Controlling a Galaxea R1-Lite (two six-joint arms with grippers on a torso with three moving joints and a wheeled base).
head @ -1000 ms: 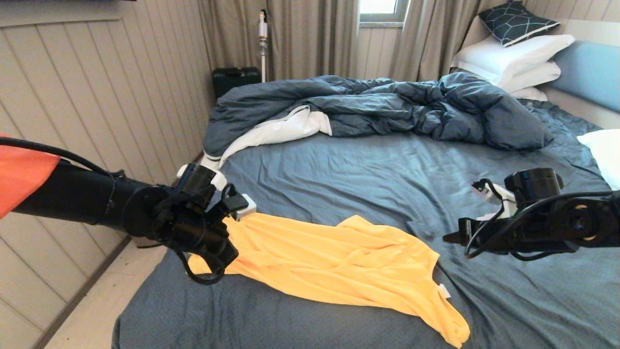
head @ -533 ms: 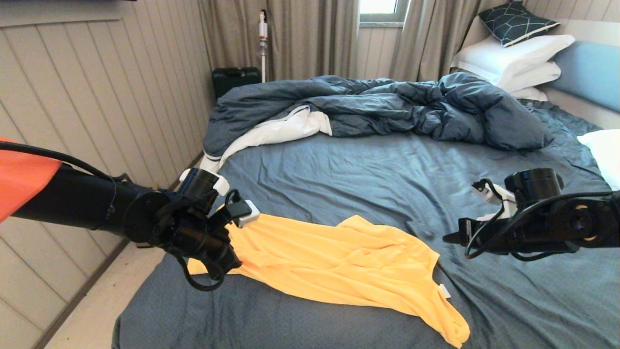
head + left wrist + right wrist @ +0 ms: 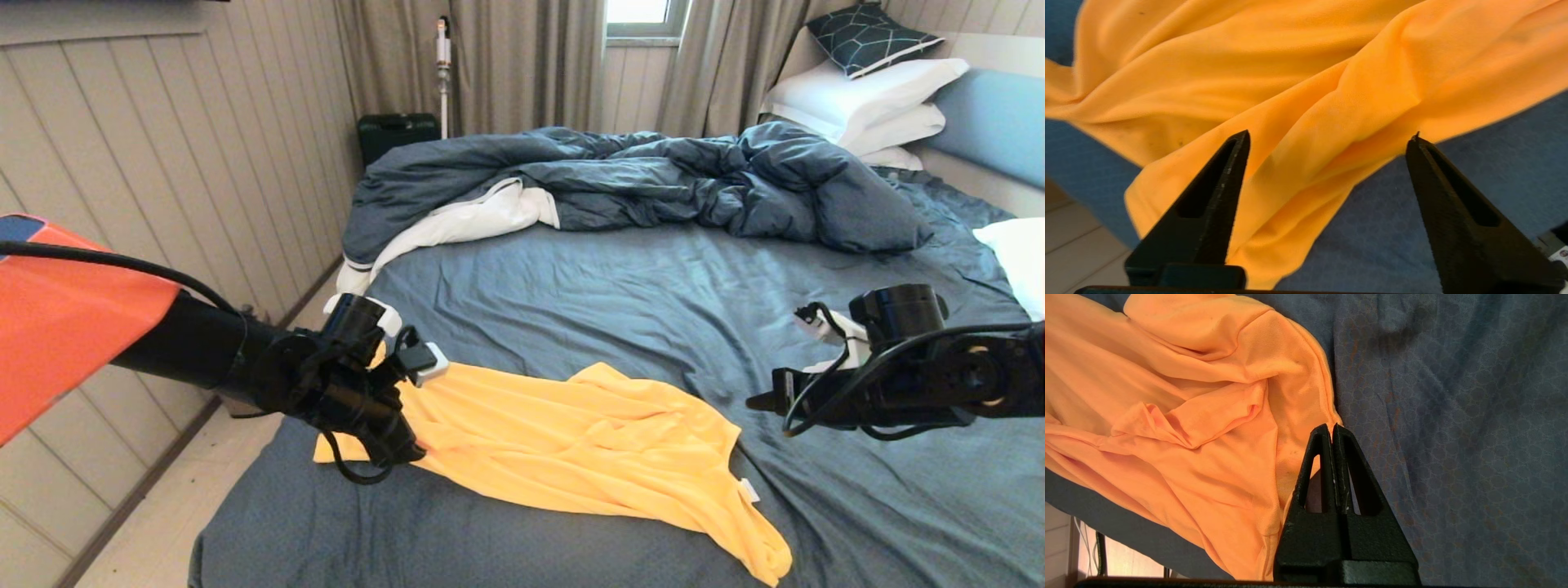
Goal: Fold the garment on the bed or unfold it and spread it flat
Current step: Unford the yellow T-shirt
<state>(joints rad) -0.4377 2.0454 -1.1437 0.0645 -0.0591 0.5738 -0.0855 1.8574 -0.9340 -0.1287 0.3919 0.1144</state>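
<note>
Thin, limp yellow T-shirt (image 3: 571, 441) on the bed (image 3: 653, 302) — left gripper (image 3: 1327, 139) jaws spread at its nine-o'clock hem; right gripper (image 3: 1332, 428) clenched, empty.

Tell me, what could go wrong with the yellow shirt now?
The shirt is still bunched in folds, so the open left gripper might pinch several layers at once and not spread it. Its end by that gripper lies near the edge of the bed, so a tug that way might slide it off.
</note>
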